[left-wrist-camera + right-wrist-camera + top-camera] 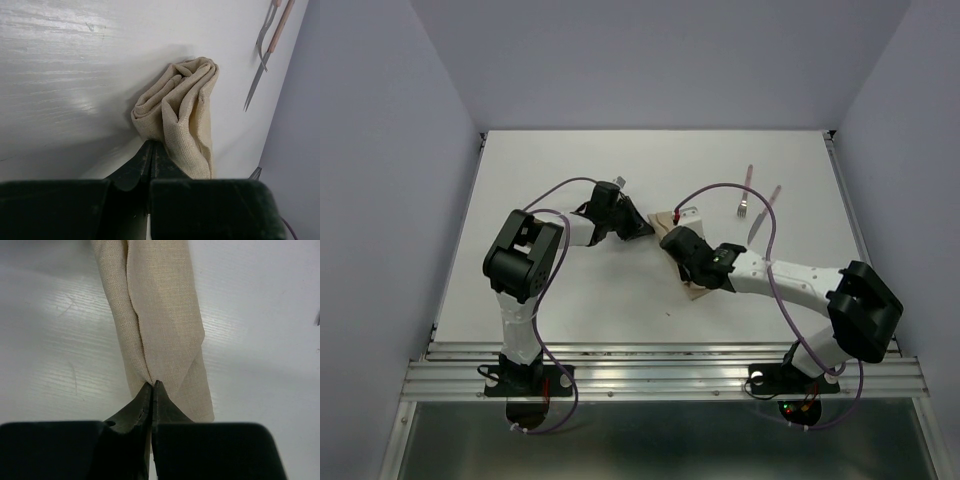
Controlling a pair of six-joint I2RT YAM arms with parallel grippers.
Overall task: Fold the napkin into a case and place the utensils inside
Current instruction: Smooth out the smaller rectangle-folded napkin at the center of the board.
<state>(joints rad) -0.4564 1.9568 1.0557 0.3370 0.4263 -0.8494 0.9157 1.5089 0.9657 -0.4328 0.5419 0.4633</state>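
– On the worktop (570,290), near its middle, where is the napkin (700,292) found?
– It is laid flat there, folded lengthwise into a narrow, layered strip. In the top view only its two ends are seen, tan against the white; the stretch between is covered by the right arm (790,280).
– How are the right jaws set?
– They are closed, and a fold of the cloth is pinched between them. In the right wrist view the creases of the napkin (160,305) are gathered to the very point where the dark fingertips (139,405) meet, and the strip is seen running straight away from them.
– And the left jaws?
– Closed as well. In the left wrist view the fingertips (137,162) are pressed together at the near edge of the napkin (185,110), which is bunched into rounded folds at its far end. Whether cloth is caught between them cannot be told.
– Where are the fork (747,192) and the knife (765,213) seen?
– They are laid side by side on the bare worktop, to the right of the napkin and apart from it, pink handles turned toward the far edge, metal ends toward the arms. Both are kept outside the folds.
– Are they seen from a wrist camera too?
– In the left wrist view they are caught at the upper right corner, beyond the napkin.
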